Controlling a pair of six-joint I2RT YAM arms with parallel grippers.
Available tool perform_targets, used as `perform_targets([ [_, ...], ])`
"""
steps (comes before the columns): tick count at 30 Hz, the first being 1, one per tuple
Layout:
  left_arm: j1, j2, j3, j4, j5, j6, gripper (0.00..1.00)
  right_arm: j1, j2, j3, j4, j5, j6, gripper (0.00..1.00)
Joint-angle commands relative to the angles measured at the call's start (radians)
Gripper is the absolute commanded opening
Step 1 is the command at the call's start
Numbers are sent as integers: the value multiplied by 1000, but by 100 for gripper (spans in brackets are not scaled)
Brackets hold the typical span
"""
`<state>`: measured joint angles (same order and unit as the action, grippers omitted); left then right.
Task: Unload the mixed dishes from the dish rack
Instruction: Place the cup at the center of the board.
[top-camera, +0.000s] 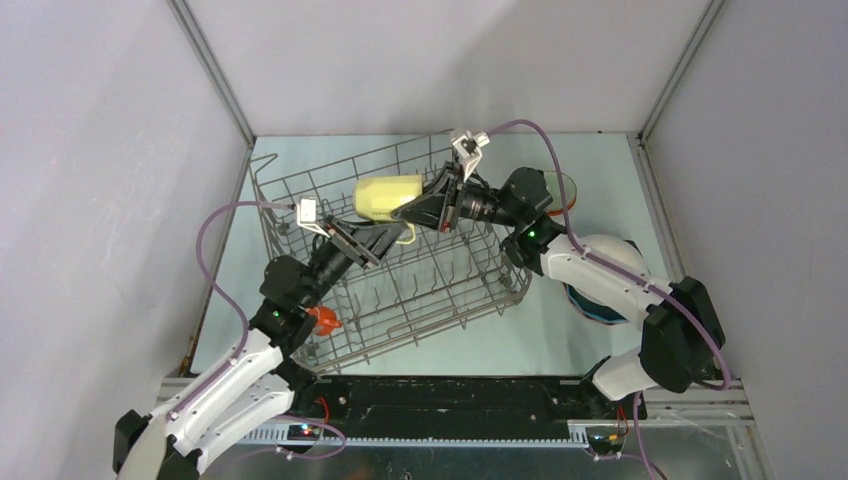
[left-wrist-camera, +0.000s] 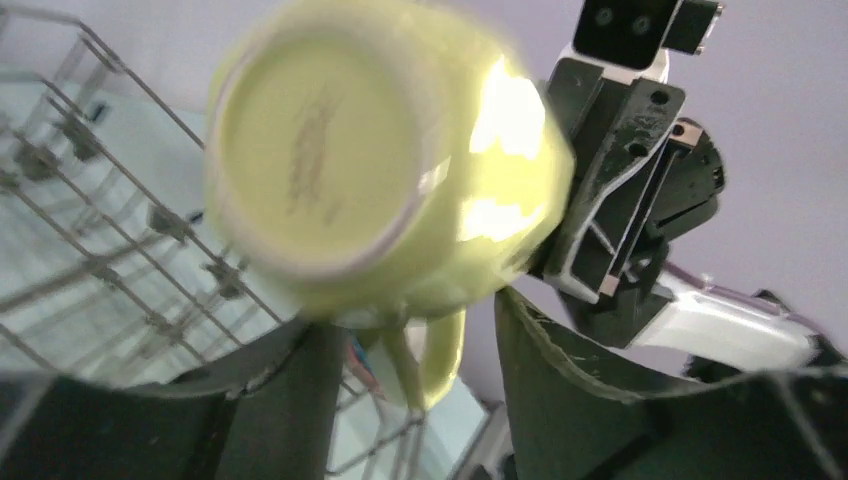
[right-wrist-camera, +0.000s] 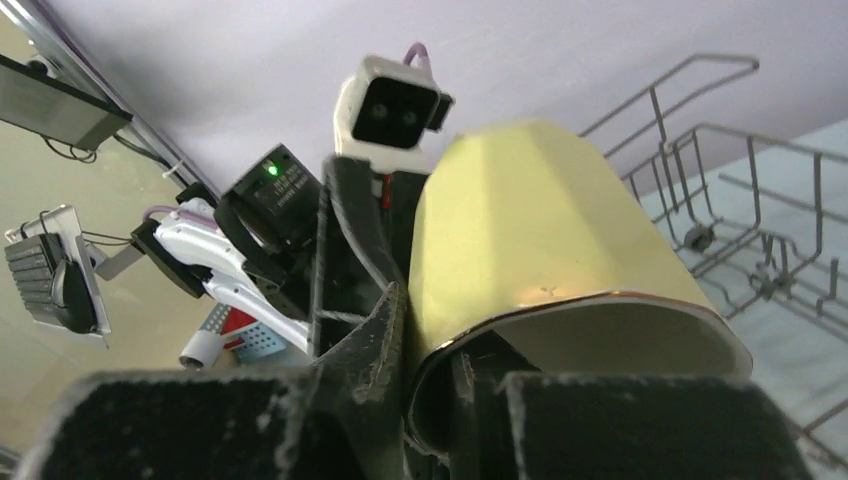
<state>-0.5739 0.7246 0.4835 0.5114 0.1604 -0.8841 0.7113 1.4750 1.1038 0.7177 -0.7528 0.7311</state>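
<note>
The pale yellow cup (top-camera: 386, 196) hangs on its side above the grey wire dish rack (top-camera: 440, 290). My right gripper (top-camera: 428, 207) is shut on its rim: in the right wrist view one finger (right-wrist-camera: 365, 335) presses the outside of the cup (right-wrist-camera: 530, 220) and the other sits inside it. My left gripper (top-camera: 377, 238) is open just below the cup. In the left wrist view the cup's base (left-wrist-camera: 310, 150) faces the camera and its handle (left-wrist-camera: 440, 350) hangs between my two spread fingers (left-wrist-camera: 560, 380), touching neither. A small orange mug (top-camera: 322, 319) sits in the rack's near left corner.
A stack of plates topped by a white one (top-camera: 605, 270) lies on the table right of the rack, partly under my right arm. A pale green bowl (top-camera: 563, 188) sits behind it. Grey walls close in on three sides.
</note>
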Motion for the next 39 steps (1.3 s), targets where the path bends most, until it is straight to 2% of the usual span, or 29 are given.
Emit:
perform_targets([
  [1, -4, -51, 20, -6, -63, 86, 71, -12, -73, 8, -84, 29, -80, 0],
  [3, -4, -73, 23, -69, -105, 104, 90, -49, -118, 8, -176, 62, -136, 0],
  [5, -4, -95, 33, -147, -148, 131, 98, -94, -168, 8, -278, 106, -189, 0],
  [9, -4, -122, 55, -316, -268, 191, 100, -213, -283, 13, -510, 255, -276, 0],
  [10, -4, -127, 60, -334, -299, 199, 100, -231, -298, 18, -612, 294, -321, 0],
  [14, -3, -131, 82, -451, -423, 231, 100, -263, -357, 89, -920, 638, -472, 0],
  [15, -4, -130, 86, -486, -442, 238, 100, -258, -366, 114, -956, 764, -487, 0],
  [16, -3, -126, 97, -496, -477, 243, 100, -257, -369, 119, -1013, 827, -501, 0],
  [17, -4, -123, 102, -538, -494, 251, 100, -256, -369, 125, -1037, 945, -503, 0],
  [19, -4, -115, 115, -576, -538, 260, 100, -266, -352, 134, -1154, 1074, -488, 0],
  [25, -4, -102, 119, -623, -636, 275, 100, -272, -296, 151, -1417, 1277, -386, 0],
  [28, -4, -99, 120, -646, -658, 282, 100, -273, -310, 121, -1450, 1330, -337, 0],
  [32, -3, -104, 121, -671, -697, 289, 100, -275, -305, 68, -1395, 1221, -364, 0],
  [39, -2, -141, 107, -694, -725, 289, 100, -275, -221, 51, -1400, 1188, -371, 0],
])
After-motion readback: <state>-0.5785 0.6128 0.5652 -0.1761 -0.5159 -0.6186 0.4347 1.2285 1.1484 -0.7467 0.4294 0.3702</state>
